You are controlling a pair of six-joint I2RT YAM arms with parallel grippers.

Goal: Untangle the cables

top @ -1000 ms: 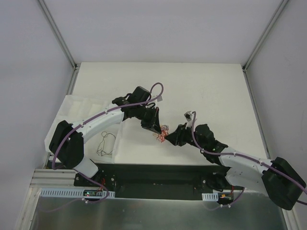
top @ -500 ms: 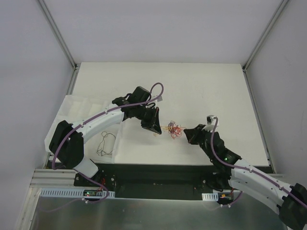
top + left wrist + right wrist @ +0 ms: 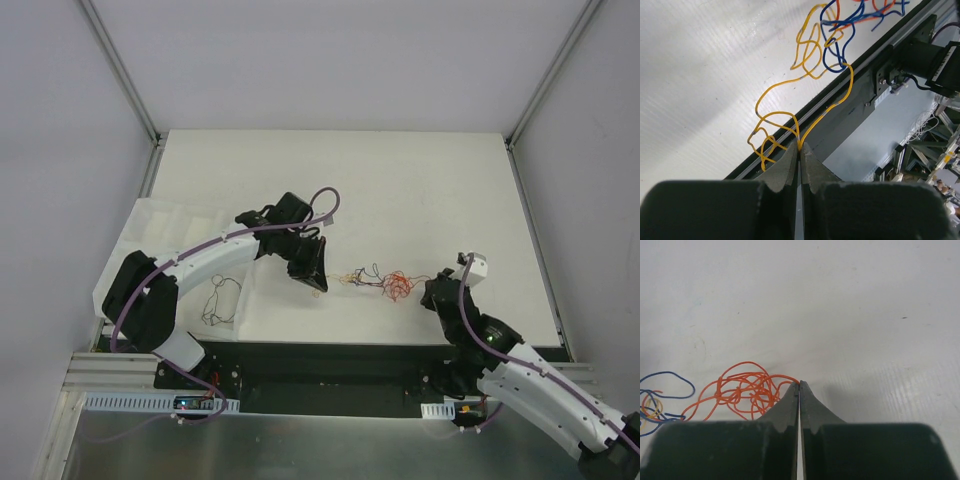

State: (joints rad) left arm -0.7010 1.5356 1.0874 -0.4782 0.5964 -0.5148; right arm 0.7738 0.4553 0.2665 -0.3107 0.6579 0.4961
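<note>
Top external view shows the cables (image 3: 383,281) strung across the desk (image 3: 400,190), left fingers (image 3: 786,166) pinching a yellow strand (image 3: 758,102), right fingers (image 3: 813,411) pinching an orange strand (image 3: 740,389), so pulling apart could cinch the middle knot or slip a strand.

Cables (image 3: 378,281): thin multicoloured wires stretching as a loose strand over the white tabletop (image 3: 420,190), the yellow wire (image 3: 790,85) sitting pinched in the left claw (image 3: 800,150), the knotted orange curls (image 3: 742,390) in the right claw (image 3: 799,387), and blue loops (image 3: 837,45) tangling between.
</note>
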